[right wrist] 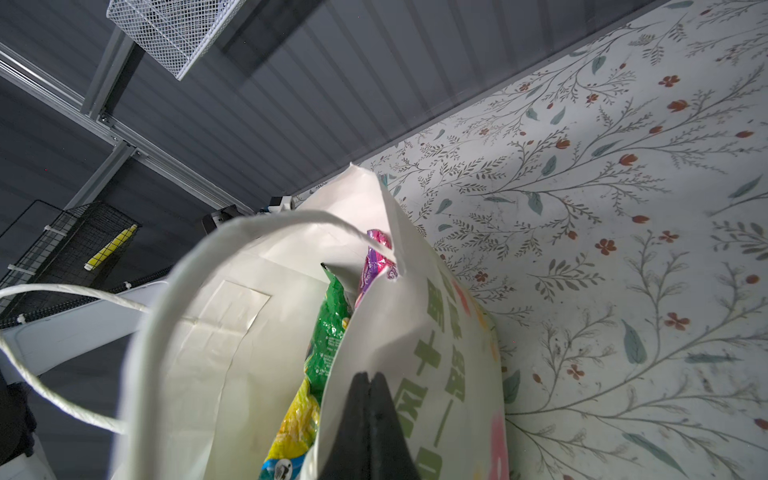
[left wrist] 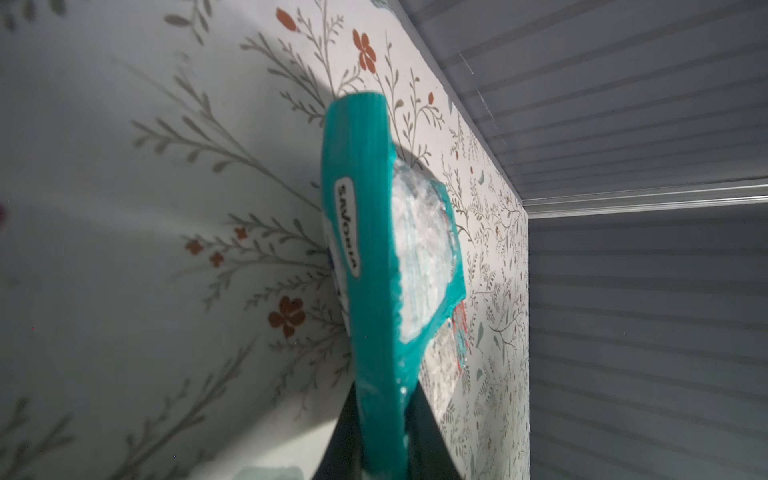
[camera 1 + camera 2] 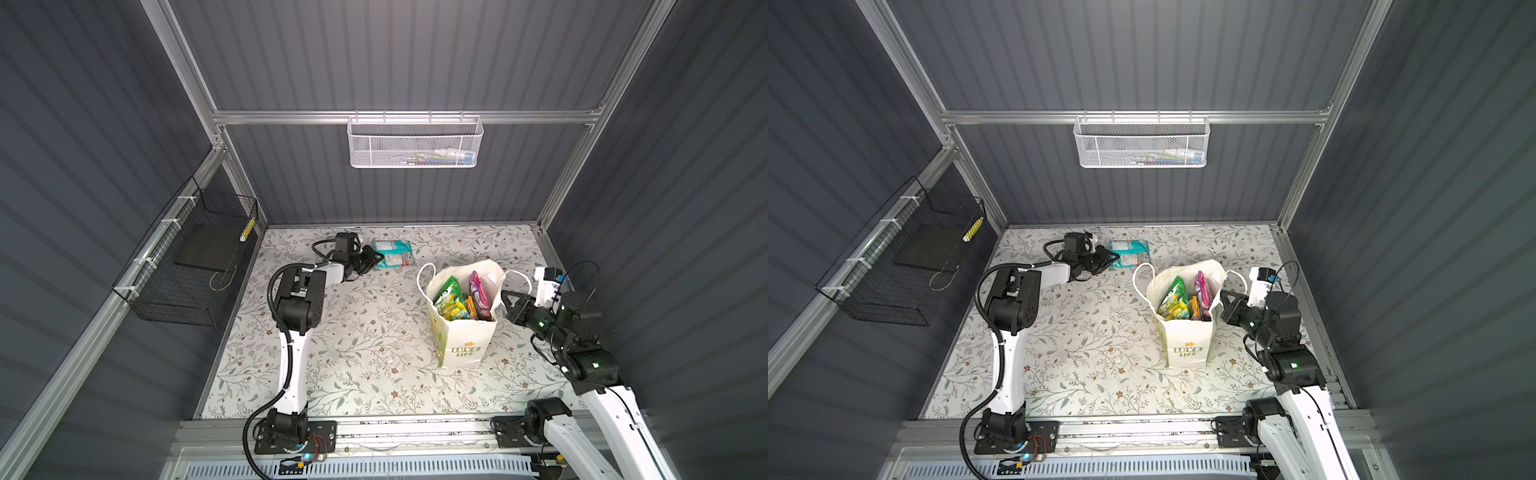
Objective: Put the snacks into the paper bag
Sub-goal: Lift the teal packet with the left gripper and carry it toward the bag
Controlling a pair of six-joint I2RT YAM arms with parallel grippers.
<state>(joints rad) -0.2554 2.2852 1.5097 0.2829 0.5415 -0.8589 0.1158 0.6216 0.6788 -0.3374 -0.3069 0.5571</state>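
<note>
A: Bag status?
B: Paper bag [image 3: 1187,345] upright on the floral table [image 3: 1084,365], mouth open. Inside, standing on edge: green packet [image 3: 1174,291], yellow-green packet [image 3: 1177,313], orange packet [image 3: 1194,308], purple packet [image 3: 1202,289].
A: Anything outside the bag?
B: One teal packet [image 3: 1128,253], held tilted off the table behind the bag, toward the left arm's side, apart from it. The left gripper [image 3: 1109,258] holds the packet's edge farthest from the bag.
A: Other arm?
B: The right gripper [image 3: 1224,296] is at the bag's rim on its own side, touching the paper. Jaws shut.
</note>
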